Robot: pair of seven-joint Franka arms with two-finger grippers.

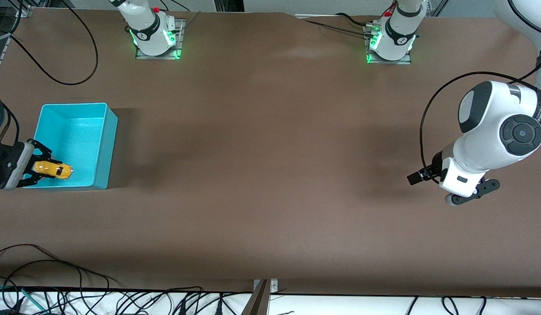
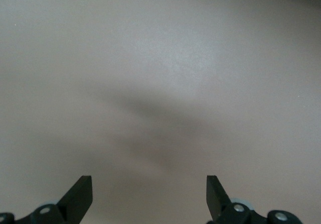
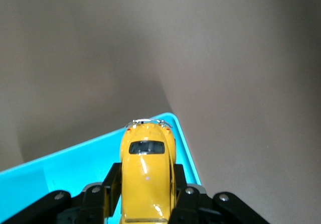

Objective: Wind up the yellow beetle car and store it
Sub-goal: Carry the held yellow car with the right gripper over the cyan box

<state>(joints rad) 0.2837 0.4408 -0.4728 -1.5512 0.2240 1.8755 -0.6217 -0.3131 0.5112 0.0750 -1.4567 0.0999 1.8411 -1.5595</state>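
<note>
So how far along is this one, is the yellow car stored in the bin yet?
Not yet. Already done: the yellow beetle car is picked up, clamped by the right gripper. In hand: it hangs over the turquoise bin, above the corner nearest the front camera. Left: lower and release it. Whether it was wound up cannot be seen. The left gripper waits open over bare table at its own end.

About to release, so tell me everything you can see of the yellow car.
The car is a small, glossy bright-yellow beetle toy with a rounded body, a dark window and chrome trim at one end. It is clamped by its sides in the right tool, lengthwise along the fingers, over the turquoise bin, near the bin's corner closest to the front camera. Only the fingers touch it.
</note>
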